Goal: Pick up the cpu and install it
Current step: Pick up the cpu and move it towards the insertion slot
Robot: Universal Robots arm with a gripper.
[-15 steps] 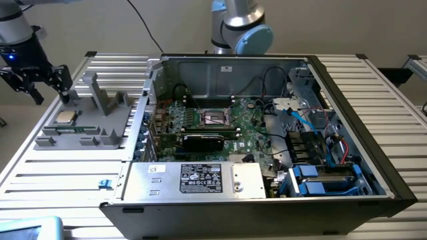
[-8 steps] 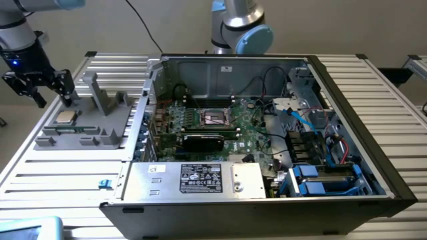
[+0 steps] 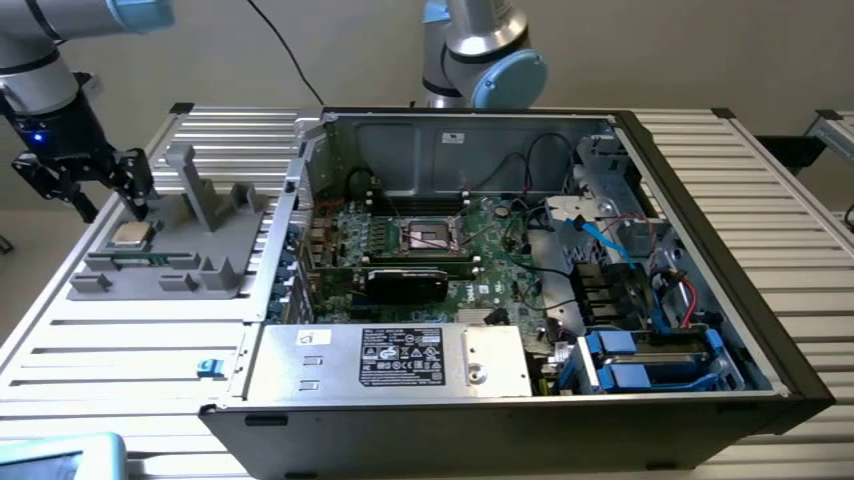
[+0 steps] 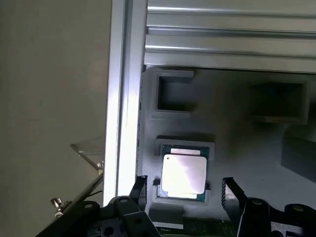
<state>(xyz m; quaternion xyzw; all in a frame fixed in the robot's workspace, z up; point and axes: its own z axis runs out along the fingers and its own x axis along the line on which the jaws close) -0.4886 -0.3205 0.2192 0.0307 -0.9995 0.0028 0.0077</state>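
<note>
The cpu has a shiny silver-grey top with a thin green rim; the holder under it is matte grey. The fingers are black. The counter is silver with ribbed stripes. The case is black outside, its motherboard green and its drive caddies blue.

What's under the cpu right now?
The cpu sits in a shallow square pocket of the grey holder, and the pocket's raised rim shows at its edges. The pocket floor beneath is covered by the chip.
</note>
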